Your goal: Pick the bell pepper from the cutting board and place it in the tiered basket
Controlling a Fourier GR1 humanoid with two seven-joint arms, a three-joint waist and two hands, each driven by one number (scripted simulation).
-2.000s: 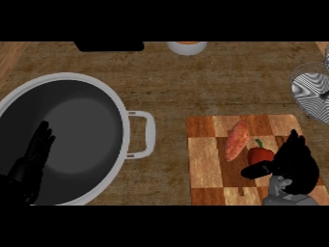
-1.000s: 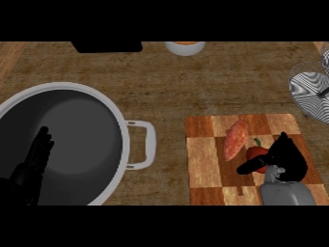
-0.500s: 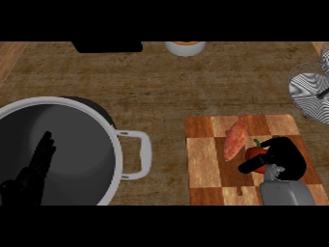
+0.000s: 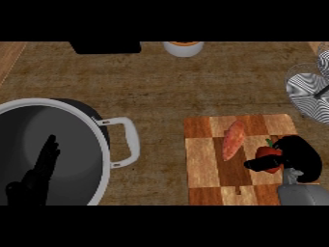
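A red bell pepper (image 4: 268, 153) with a green stem lies on the checkered wooden cutting board (image 4: 208, 166) at the lower right. My right hand (image 4: 298, 157) curls round the pepper from the right, its thumb under the fruit's front. The tiered basket (image 4: 322, 91), black-and-white striped, stands at the right edge beyond the board. My left hand (image 4: 35, 176) rests open at the lower left, fingers up, over the big pot.
An orange-pink sweet potato (image 4: 232, 140) lies on the board just left of the pepper. A large grey pot (image 4: 53, 154) with a handle fills the lower left. A white bowl (image 4: 183, 48) and a dark block (image 4: 106, 47) sit along the far edge.
My right hand has gone from spread fingers beside the pepper to curling round it. The pot sits lower and more to the left.
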